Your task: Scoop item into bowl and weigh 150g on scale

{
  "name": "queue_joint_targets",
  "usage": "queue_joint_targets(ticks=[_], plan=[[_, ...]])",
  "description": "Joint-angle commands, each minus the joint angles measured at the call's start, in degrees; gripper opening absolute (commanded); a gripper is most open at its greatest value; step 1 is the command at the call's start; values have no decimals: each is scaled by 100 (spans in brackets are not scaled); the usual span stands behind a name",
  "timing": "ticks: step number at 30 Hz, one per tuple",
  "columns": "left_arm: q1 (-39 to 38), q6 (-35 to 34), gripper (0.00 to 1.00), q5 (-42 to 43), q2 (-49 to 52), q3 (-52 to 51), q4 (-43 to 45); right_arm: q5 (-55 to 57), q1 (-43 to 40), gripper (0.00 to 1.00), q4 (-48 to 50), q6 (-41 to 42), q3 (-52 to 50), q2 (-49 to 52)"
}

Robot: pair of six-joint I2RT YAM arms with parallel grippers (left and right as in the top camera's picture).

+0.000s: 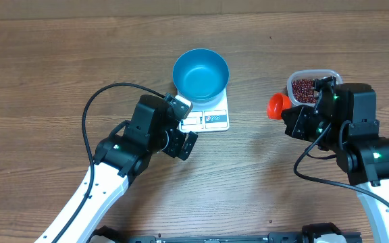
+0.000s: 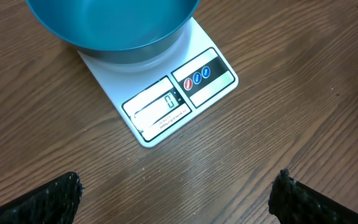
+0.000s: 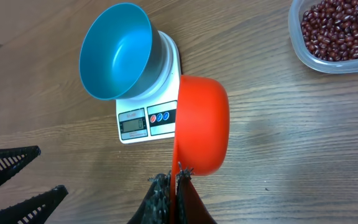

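Wide wooden table (image 1: 46, 67) under everything, and both arms are reaching in from the near edge. The left gripper (image 2: 176, 185) hovers just short of the scale, fingers spread wide apart, nothing between them, and its wrist camera looks straight onto the display. Over on the right, the right gripper (image 3: 171, 186) is clamped tight on the thin handle of a scoop, between the tub and the scale.

The blue bowl (image 1: 200, 73) sits on the far part of the white scale (image 1: 211, 119), its rim overhanging the platform, its inside bare blue from above. The display and the button panel stick out on the near side, uncovered.

The clear plastic tub (image 1: 296, 75) stands well to the right of the scale, just beyond the right gripper.

The orange-red scoop (image 3: 201, 124) hangs above the table, its rounded outside facing the wrist camera; what is in it cannot be seen.

The beans (image 3: 340, 28), dark red-brown, lie heaped in the tub.
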Motion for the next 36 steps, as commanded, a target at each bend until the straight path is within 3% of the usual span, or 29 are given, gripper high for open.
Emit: queue_joint_targets(ticks=[1, 21, 27, 32, 36], plan=[[31, 52, 99, -39, 17, 129, -11, 61, -37, 4, 13, 35, 125, -17], [31, 52, 100, -39, 17, 129, 20, 59, -37, 4, 13, 35, 125, -17], [31, 52, 100, -39, 17, 129, 7, -487, -46, 4, -101, 168, 184, -7], [31, 52, 99, -39, 17, 129, 7, -501, -258, 3, -769, 44, 935, 385], [31, 52, 99, -39, 17, 129, 7, -448, -564, 3, -1709, -605, 2111, 1141]])
